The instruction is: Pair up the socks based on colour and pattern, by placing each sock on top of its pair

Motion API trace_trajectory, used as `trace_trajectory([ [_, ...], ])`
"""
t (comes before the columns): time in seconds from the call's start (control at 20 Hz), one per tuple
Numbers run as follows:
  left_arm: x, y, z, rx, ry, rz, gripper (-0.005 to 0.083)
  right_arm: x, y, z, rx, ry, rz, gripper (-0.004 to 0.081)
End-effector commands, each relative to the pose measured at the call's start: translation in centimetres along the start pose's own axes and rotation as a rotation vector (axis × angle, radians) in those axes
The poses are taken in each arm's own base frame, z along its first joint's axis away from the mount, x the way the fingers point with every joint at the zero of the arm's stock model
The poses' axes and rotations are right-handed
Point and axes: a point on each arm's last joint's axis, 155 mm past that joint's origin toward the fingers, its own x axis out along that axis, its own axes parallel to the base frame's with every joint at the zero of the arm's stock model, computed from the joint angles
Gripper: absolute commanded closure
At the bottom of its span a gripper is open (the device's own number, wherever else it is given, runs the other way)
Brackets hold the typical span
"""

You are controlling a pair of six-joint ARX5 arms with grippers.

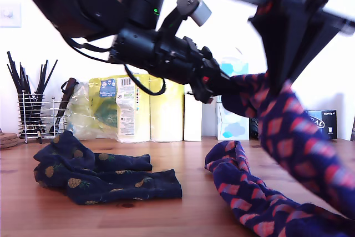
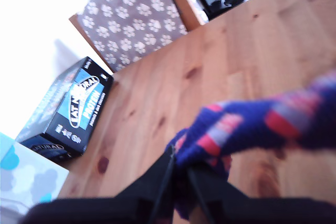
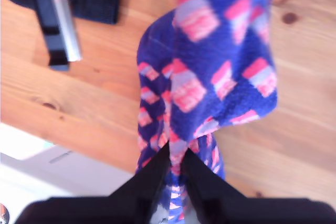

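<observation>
A blue-purple sock (image 1: 291, 137) with pink-and-lilac blocks hangs in the air, held at its upper end by both grippers. My first gripper (image 1: 224, 90) reaches in from the exterior view's left and is shut on the sock (image 2: 252, 124). My second gripper (image 1: 275, 83) comes down from the exterior view's top right and is shut on the same sock (image 3: 210, 61). A matching sock (image 1: 238, 190) lies on the table below it, and the hanging one drapes over it toward the exterior view's lower right. Two navy pineapple socks (image 1: 100, 176) lie overlapped at the exterior view's left.
A wire holder of black sticks (image 1: 33, 112), yellow packets (image 1: 130, 109), a tissue box (image 1: 233, 120) and a black box (image 1: 324, 123) line the back of the wooden table (image 1: 188, 159). A paw-print box (image 2: 136, 14) stands past the table edge.
</observation>
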Motion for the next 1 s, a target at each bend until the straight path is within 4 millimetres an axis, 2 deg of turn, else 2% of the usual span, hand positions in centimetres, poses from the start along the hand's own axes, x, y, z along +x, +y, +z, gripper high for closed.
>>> trace_trajectory([
  [0.0, 1.0, -0.1, -2.3, -0.015, 0.034, -0.003, 0.0797, 2.0, 0.3, -0.3, -0.024, 0.055, 0.014, 0.0783],
  [0.2, 2.6, -0.4, -5.6, -0.040, 0.081, -0.015, 0.0797, 5.7, -0.1, 0.2, -0.046, 0.119, 0.008, 0.0783],
  [0.35, 2.7, -0.1, -8.1, -0.063, 0.122, -0.012, 0.0790, 7.3, 0.1, 0.6, -0.045, 0.136, 0.041, 0.0783],
  [0.4, 2.5, 0.4, -8.7, -0.066, 0.137, 0.003, 0.0734, 7.6, 0.3, 0.7, -0.048, 0.137, 0.055, 0.0783],
  [0.55, 1.7, 2.8, -10.1, -0.070, 0.170, 0.063, 0.0487, 8.0, 0.7, 0.8, -0.052, 0.143, 0.079, 0.0783],
  [0.6, 1.3, 3.8, -10.7, -0.071, 0.190, 0.094, 0.0447, 8.1, 0.7, 1.0, -0.054, 0.136, 0.081, 0.0783],
  [0.85, -1.8, 10.8, -14.4, -0.050, 0.350, 0.312, 0.0434, 8.1, 0.7, 1.0, -0.055, 0.133, 0.081, 0.0783],
  [0.95, -3.2, 12.3, -15.0, -0.063, 0.392, 0.348, 0.0435, 8.1, 0.9, 1.1, -0.055, 0.130, 0.092, 0.0783],
])
